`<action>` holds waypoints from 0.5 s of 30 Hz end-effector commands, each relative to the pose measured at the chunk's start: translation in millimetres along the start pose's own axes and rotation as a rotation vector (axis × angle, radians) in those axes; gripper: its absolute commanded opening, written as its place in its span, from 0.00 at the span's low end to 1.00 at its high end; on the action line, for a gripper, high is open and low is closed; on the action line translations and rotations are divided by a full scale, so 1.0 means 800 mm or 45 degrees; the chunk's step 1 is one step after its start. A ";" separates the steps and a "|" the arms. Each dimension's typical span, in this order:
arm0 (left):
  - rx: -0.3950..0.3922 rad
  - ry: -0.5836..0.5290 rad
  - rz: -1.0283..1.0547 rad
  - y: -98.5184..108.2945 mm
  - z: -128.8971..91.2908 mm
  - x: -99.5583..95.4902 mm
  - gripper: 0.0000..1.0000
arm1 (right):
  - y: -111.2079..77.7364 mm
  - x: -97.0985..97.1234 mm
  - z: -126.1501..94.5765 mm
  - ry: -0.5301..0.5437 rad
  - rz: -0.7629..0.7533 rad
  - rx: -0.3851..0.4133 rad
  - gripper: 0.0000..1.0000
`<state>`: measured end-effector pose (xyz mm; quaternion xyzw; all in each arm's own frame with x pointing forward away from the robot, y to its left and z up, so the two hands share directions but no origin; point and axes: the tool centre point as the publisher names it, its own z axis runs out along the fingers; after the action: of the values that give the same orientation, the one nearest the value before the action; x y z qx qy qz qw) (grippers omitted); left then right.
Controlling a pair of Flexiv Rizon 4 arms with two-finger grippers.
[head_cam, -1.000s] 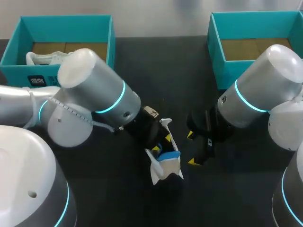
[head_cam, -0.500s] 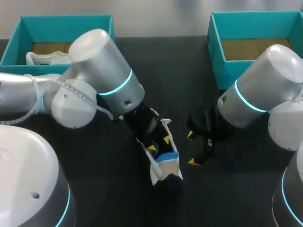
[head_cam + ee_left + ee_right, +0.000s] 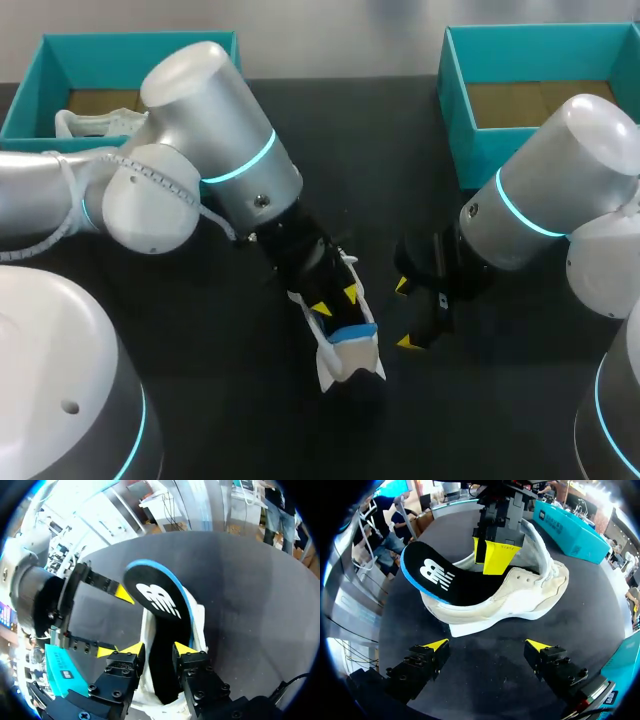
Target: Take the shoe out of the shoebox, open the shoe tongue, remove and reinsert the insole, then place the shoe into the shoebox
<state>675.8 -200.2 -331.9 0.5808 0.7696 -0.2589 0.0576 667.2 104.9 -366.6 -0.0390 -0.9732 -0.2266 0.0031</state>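
Pinching insole point(image 3: 155, 597) with my left hand point(image 3: 157, 649), insole half out of shoe point(image 3: 520, 597), mid-table point(image 3: 400, 130), away from edges; my right hand point(image 3: 487, 645) spread beside shoe, touching nothing. Insole step, I judge; next: slide it along shoe, right hand bracing

The dark table point(image 3: 380, 130) bears a white shoe point(image 3: 352, 362), a left shoebox point(image 3: 140, 40) and a right shoebox point(image 3: 480, 150).

Head cam sits high behind the robot, looking down over the whole table point(image 3: 360, 120). Left wrist cam is right on top of the shoe point(image 3: 199, 625), staring down into it at the insole point(image 3: 160, 605); right wrist cam looks low across the table at that shoe's side, close up. All three share the shoe and insole.
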 end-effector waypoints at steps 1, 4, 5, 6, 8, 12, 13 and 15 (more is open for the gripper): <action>0.026 -0.119 -0.002 -0.014 -0.008 0.014 0.35 | 0.000 0.001 0.000 -0.003 0.000 0.001 1.00; 0.047 -0.166 -0.030 -0.023 -0.010 0.017 0.35 | 0.000 0.001 0.000 -0.003 0.000 0.001 1.00; 0.061 -0.185 -0.048 -0.024 -0.011 0.018 0.35 | 0.000 0.001 0.000 -0.003 0.000 0.001 1.00; 0.062 -0.203 -0.072 -0.026 -0.012 0.018 0.35 | 0.000 0.001 0.000 -0.003 0.000 0.001 1.00; 0.066 -0.244 -0.107 -0.029 -0.013 0.024 0.34 | 0.000 0.001 0.000 -0.003 0.000 0.001 1.00; 0.101 -0.400 -0.230 -0.034 -0.014 0.034 0.25 | 0.000 0.001 0.000 -0.003 0.000 0.001 1.00; 0.101 -0.437 -0.255 -0.035 -0.014 0.036 0.26 | 0.000 0.001 0.000 -0.003 0.000 0.001 1.00; 0.124 -0.495 -0.302 -0.037 -0.013 0.041 0.29 | 0.000 0.001 0.000 -0.003 0.000 0.001 1.00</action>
<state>648.6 -185.0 -322.1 0.4762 0.8019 -0.3529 0.0747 667.1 104.9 -366.5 -0.0389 -0.9732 -0.2266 0.0031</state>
